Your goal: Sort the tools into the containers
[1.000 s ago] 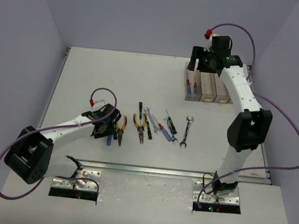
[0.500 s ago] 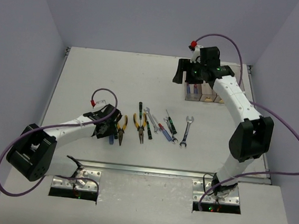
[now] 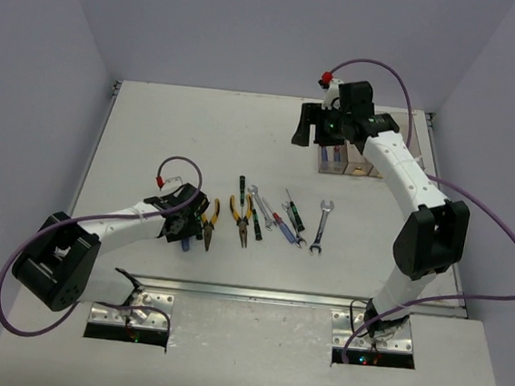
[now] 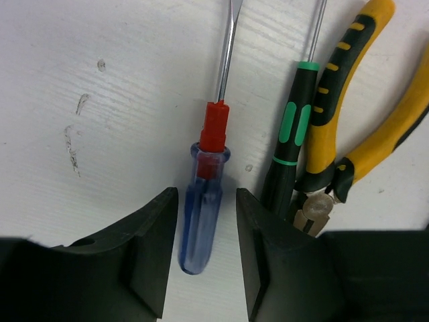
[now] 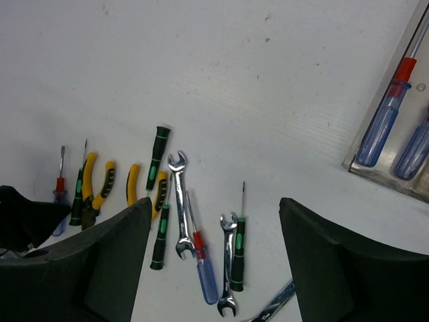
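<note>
Left end effector (image 4: pixel 206 201) sits low over the desk (image 4: pixel 100 100), near side, at the left end of the tool row. Jaws are apart, one on each side of the blue/red screwdriver (image 4: pixel 201 228) handle with a slim gap each side: straddling, not clamped. The screwdriver lies flat, shaft pointing away. Lining up along the handle looks deliberate. A green/black screwdriver (image 4: pixel 291 134) lies just beside it on the right, with yellow/black pliers (image 4: pixel 348 127) against that, so there's little room for the right finger. My read on the risk: that finger nudges the neighbour on closing.

Mid desk: rest of the row lies flat and loose. That's the second pliers (image 3: pixel 242 219), more screwdrivers, and a wrench (image 3: pixel 321 226) set apart at the right end.

Far: right end effector (image 5: pixel 214 208) hangs just left of the bins (image 3: pixel 357 157), jaws wide, nothing between them. Leftmost bin (image 5: pixel 375 176) holds two blue/red screwdrivers (image 5: pixel 385 131), so like goes with like. I'd expect the straddled one to go there. Sorting looks early, since most tools are on the desk.
</note>
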